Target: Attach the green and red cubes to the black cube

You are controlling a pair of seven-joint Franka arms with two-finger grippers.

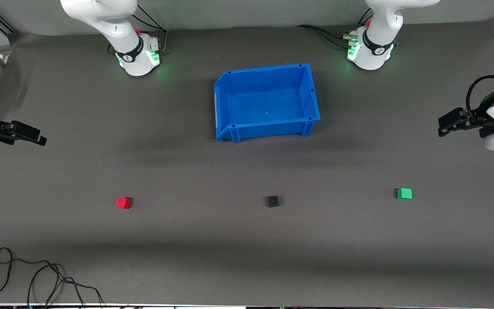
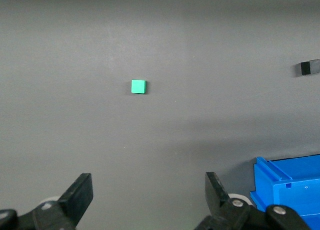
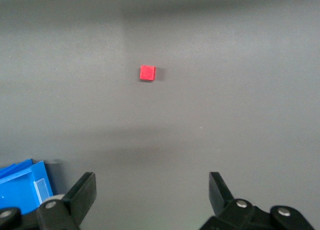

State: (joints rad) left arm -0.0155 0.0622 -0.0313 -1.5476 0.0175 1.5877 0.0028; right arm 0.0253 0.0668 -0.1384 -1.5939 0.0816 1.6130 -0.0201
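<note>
Cubes apart: red cube point(image 1: 123, 203) at 9 o'clock, green cube point(image 1: 404, 193) at 3 o'clock of black cube point(image 1: 272, 201). Left gripper point(image 1: 444, 125) and right gripper point(image 1: 37, 138) wait, fingers apart.

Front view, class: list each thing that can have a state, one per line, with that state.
red cube: on the table, untouched
black cube: on the table, nothing attached
green cube: on the table, untouched
blue bin: upright, empty
left gripper: open, holding nothing
right gripper: open, holding nothing
</note>
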